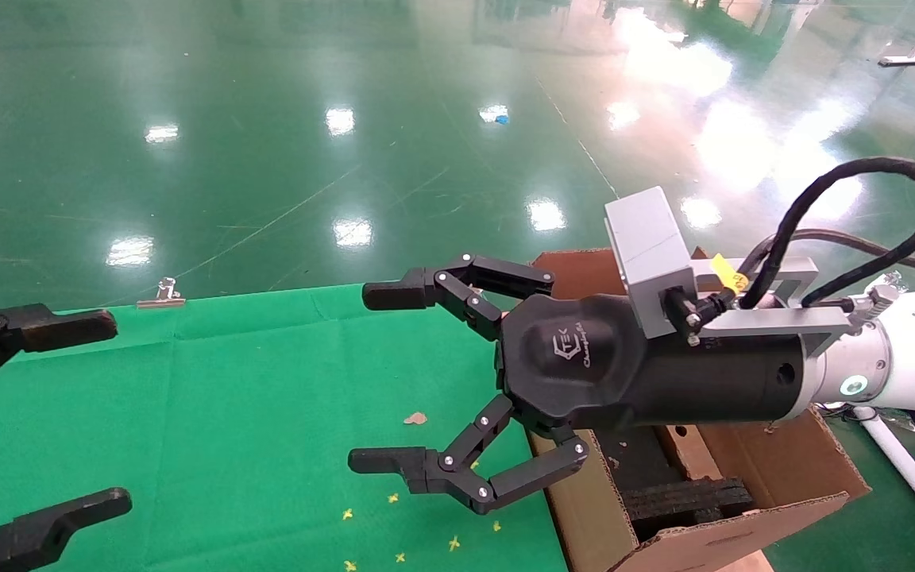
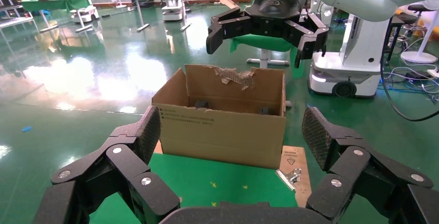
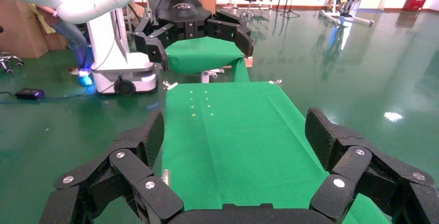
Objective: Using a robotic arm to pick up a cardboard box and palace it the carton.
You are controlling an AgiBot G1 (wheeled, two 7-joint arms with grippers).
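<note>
The robotic arm's right gripper (image 1: 374,377) hangs spread wide at frame centre, beside the corrugated carton (image 1: 712,532). The left gripper (image 1: 112,413), lower left, gapes empty over green cloth (image 1: 267,413).

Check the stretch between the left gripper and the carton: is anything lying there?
Head view: between the left gripper and the carton lies green cloth with a small brown scrap, yellow marks, and the open right gripper hovering. The cardboard box doesn't show.

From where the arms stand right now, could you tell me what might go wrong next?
1. No cardboard box shows between its fingers, so the right gripper, its jaws wide open over the green cloth, may close on nothing.
2. It hangs beside the carton; a swing could snag the torn flap.
3. The left gripper, also open, faces it across the cloth; both reaching in could collide.
</note>
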